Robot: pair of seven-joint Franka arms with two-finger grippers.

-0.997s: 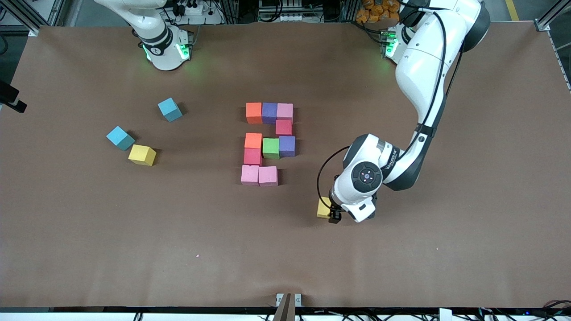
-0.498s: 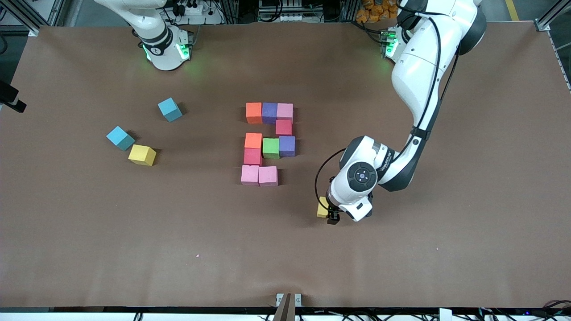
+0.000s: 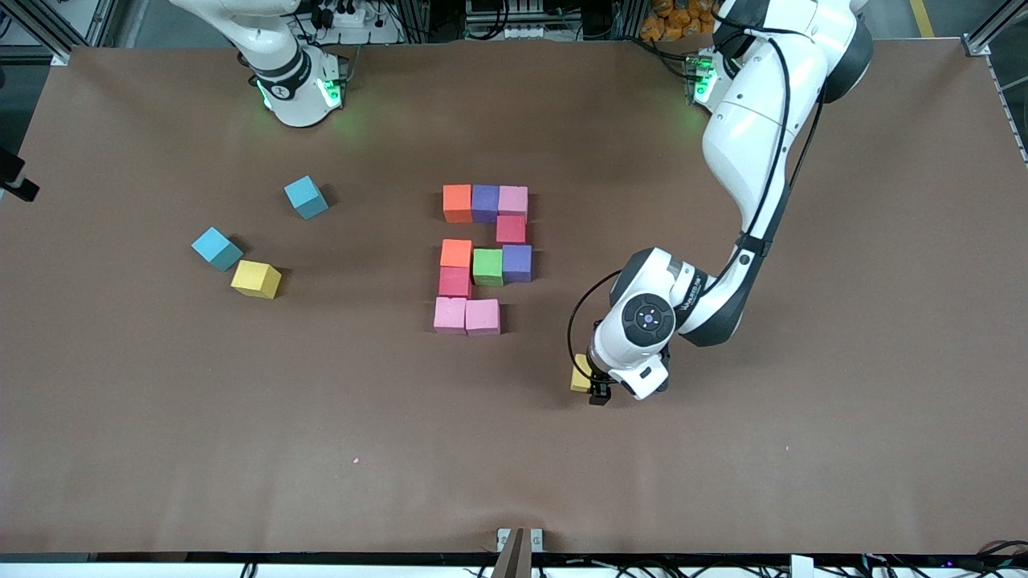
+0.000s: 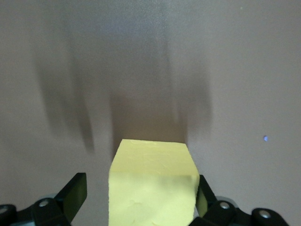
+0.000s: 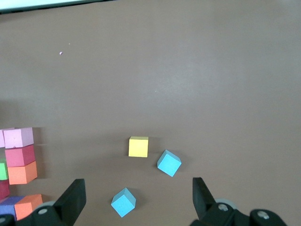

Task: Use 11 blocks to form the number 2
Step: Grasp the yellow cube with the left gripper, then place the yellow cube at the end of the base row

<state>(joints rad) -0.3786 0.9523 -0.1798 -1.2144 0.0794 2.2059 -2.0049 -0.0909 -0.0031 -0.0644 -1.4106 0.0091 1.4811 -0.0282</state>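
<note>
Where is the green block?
In the front view, the green block sits in the middle row of the number shape, between an orange block and a purple block.

We see 2 light-blue cubes (image 3: 306, 197) (image 3: 217, 249) on the brown table (image 3: 843, 449), toward the right arm's end, apart from each other.
</note>
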